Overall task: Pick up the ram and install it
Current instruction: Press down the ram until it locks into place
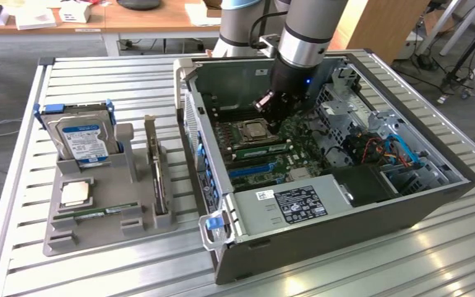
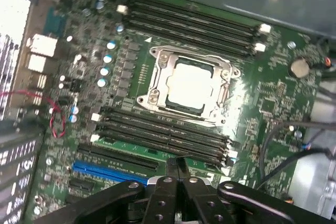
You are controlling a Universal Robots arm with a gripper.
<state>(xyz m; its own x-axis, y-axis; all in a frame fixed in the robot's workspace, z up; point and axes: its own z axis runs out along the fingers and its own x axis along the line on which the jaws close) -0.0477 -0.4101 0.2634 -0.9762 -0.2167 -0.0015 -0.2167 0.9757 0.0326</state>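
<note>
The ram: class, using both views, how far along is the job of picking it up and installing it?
Done: the ram already stands in a slot on the motherboard, beside the processor socket. In hand: the shut pincer hovers clear of the ram, not touching it. Left: whether the ram is fully seated, with its end latches closed, cannot be told.

Hard drive (image 1: 82, 141) upright in grey tray (image 1: 106, 232); open computer case (image 1: 345, 235).

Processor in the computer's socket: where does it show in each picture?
Exterior view: the processor lies mid-motherboard, just to the exterior view's left of the gripper.
Wrist view: the processor sits mid-board, beyond the gripper.
Shared landmark: the blue slot.
</note>
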